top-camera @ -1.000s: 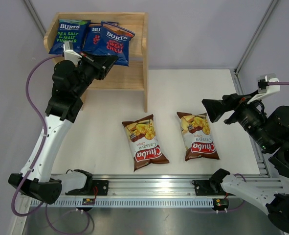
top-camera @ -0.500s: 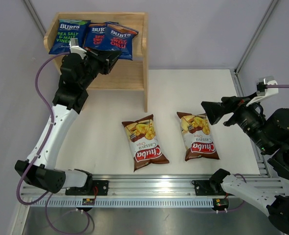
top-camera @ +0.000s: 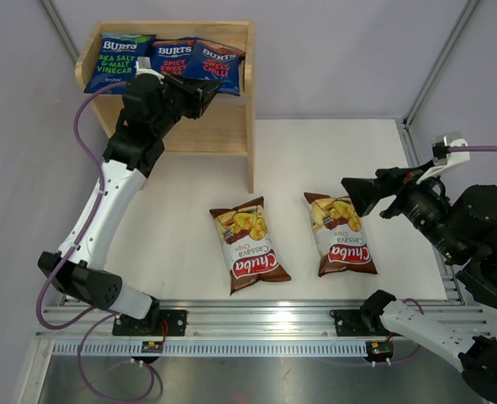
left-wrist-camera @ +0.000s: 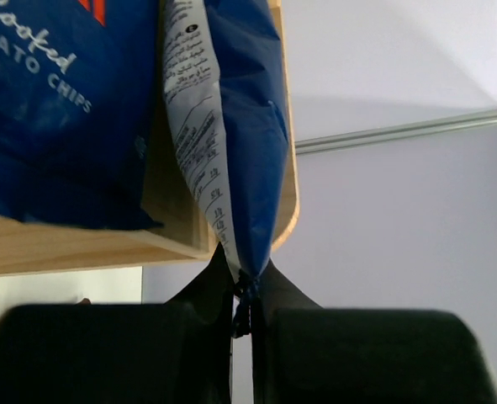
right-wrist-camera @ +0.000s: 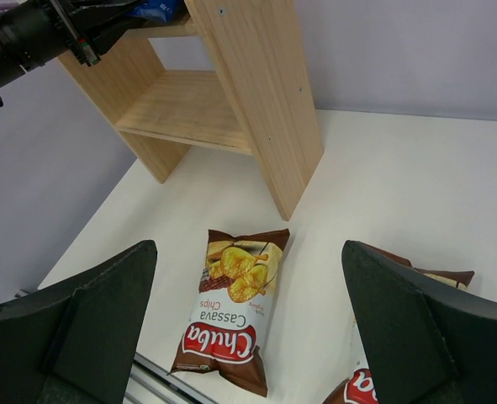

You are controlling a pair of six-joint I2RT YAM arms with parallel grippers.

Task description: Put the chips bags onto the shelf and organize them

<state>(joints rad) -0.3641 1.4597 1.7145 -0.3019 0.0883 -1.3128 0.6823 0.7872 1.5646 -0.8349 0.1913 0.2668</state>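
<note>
Top external view: a white desk carries the light wooden shelf at its far left corner, with two arms mounted along the near edge. Three blue bags lie in a row on the shelf's top tier: the green-text Burts bag at the left end, the middle Burts bag beside it, and the right-hand Burts bag, which partly overlaps the middle one and reaches toward the right side panel. Out on the desk, near the front rail, the left Chuba bag and the right Chuba bag lie flat, label up, apart from each other and clear of the shelf.

The left arm stretches up to the shelf's front. Its left pincer is clenched on the lower seam of the right-hand Burts bag; the left wrist view shows that seam pinched tight between the fingers. The right pincer hangs above the desk near the right Chuba bag, spread wide, grasping nothing.
</note>
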